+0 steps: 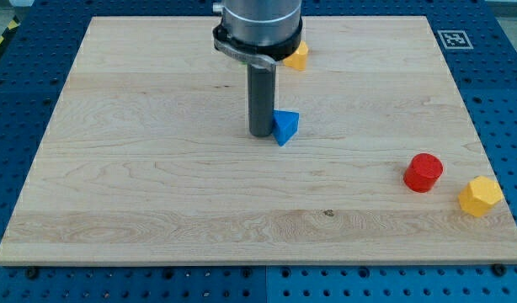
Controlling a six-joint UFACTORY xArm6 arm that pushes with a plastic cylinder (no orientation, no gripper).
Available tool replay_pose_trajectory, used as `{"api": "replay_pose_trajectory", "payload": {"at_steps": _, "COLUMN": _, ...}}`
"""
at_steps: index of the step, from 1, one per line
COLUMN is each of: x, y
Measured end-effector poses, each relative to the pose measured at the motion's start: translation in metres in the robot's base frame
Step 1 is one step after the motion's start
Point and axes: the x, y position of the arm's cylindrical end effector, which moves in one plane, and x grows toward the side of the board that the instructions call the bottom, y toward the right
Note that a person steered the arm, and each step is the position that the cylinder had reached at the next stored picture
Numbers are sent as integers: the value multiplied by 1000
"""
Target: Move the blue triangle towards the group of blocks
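Pale wood grain runs across a rectangular board (157, 194), which is laid on a blue metal bench (503, 126) pierced with rows of small round holes. A small black-and-white square marker (452, 39) is printed at the board's far corner, at about two o'clock.

From twelve o'clock a grey cylindrical arm housing is seen coming down, and from it a straight, smooth dark rod descends to the wood. No fingers are carried by this arm, so nothing is open, closed or gripped; only my tip (260, 135) is set on the board, a little above the centre.

The blue triangle (285, 127), a matte wedge with sharp edges, is found touching my tip on the three o'clock side.

A yellow block (297, 57) is partly hidden behind the housing near twelve o'clock; its shape cannot be made out fully.

At about four o'clock, well apart from the triangle, a red cylinder (423, 172) is stood upright, and near it, closer to the board's edge, a faceted yellow hexagonal block (480, 197) is placed.
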Motion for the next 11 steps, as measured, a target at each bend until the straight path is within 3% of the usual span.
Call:
{"api": "replay_pose_trajectory", "payload": {"at_steps": 2, "x": 65, "y": 27}}
{"api": "replay_pose_trajectory", "payload": {"at_steps": 5, "x": -7, "y": 51}}
{"api": "replay_pose_trajectory", "payload": {"at_steps": 7, "x": 10, "y": 49}}
{"api": "replay_pose_trajectory", "payload": {"at_steps": 10, "x": -3, "y": 15}}
{"api": "replay_pose_trajectory", "payload": {"at_steps": 11, "x": -30, "y": 10}}
